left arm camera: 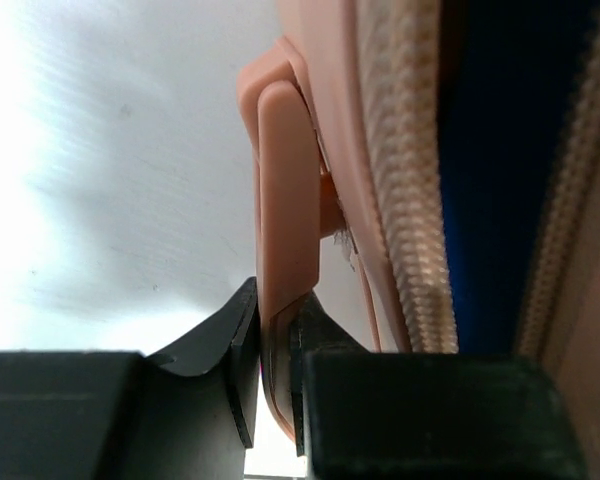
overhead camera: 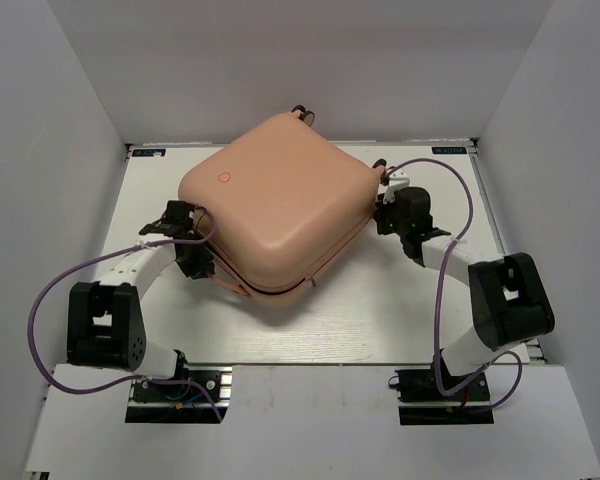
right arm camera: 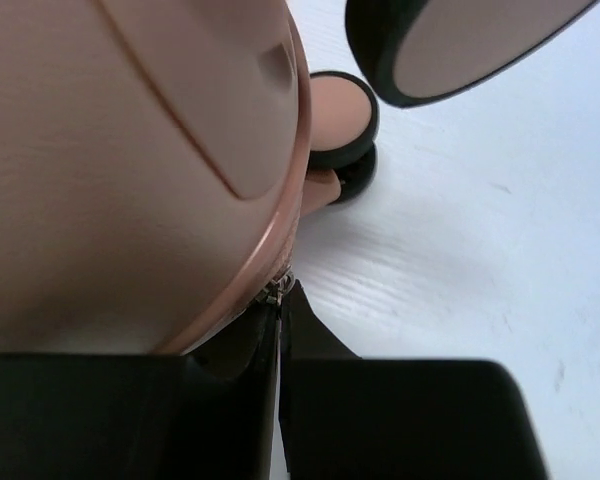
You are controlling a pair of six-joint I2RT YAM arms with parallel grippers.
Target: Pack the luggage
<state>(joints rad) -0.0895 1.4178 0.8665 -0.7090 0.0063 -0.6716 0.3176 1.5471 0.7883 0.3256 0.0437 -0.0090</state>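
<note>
White table [overhead camera: 310, 335] and white walls [overhead camera: 60, 120] box in the work. Start at your right gripper [right arm camera: 280, 318]: its fingers are pressed flat together with the tips right against the seam of the luggage [overhead camera: 270, 200]. A small metal zipper piece [right arm camera: 277, 289] shows just at those tips, but you cannot tell from this view whether it is actually caught between them. Just beyond the tips the pink shell bulges over the fingers, and a wheel [right arm camera: 342, 115] sits further along the same side, so this gripper is at the luggage's right-hand corner, at the wheel end. Your left gripper [left arm camera: 273, 345] is on the opposite, left side of the luggage, pinching a flat pink handle [left arm camera: 285, 200] that stands upright between its pads. Right beside that handle two rows of zipper teeth [left arm camera: 410, 200] run with a dark gap between them, so the seam looks open along that stretch. The luggage lies in the middle of the table between the two arms, lid down and turned cornerwise, with one corner pointing toward the arm bases. What matters for you is the seam: from the right gripper it runs along the luggage's near right edge toward that near corner, then on toward the left gripper. The right arm is the one nearer the zipper piece. My judgement is that it does the pulling along the seam while the left steadies the shell by the handle.
</note>
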